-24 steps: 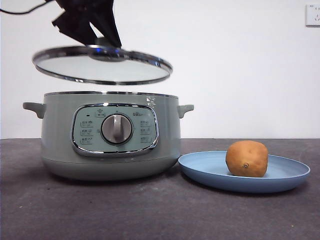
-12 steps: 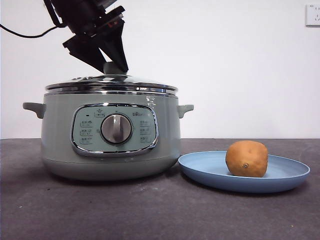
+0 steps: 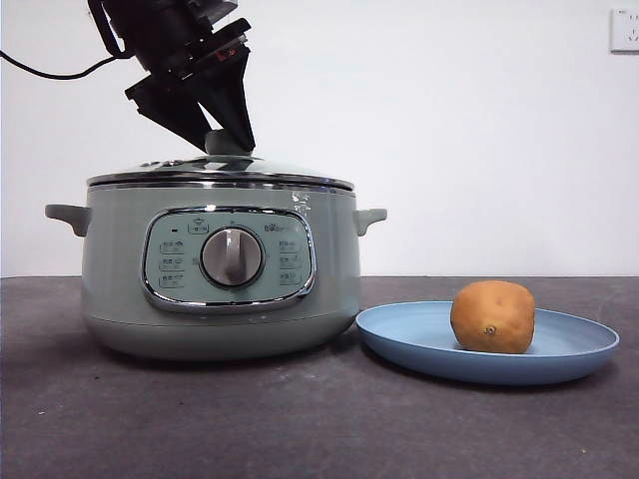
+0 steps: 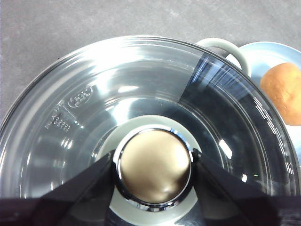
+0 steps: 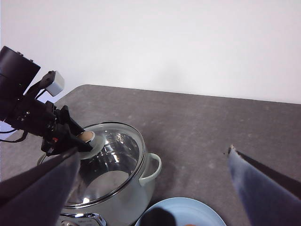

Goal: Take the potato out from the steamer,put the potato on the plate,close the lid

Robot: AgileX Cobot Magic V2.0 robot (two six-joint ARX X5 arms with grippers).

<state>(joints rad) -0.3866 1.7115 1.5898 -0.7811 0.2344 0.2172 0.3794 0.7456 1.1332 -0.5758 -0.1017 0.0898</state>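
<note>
Lid (image 3: 220, 174) seated on steamer (image 3: 220, 274), left tool (image 3: 228, 138) clamped on its knob (image 4: 154, 168). Potato (image 3: 492, 316) on the blue plate (image 3: 419, 344), just beside the steamer on the surface (image 3: 300, 419). Right tool (image 5: 150, 176) raised well above, jaws spread wide, holding nothing.

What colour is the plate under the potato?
Light blue, plain, with no pattern. The plate shows best in the front view, with the brown potato resting on it.
</note>
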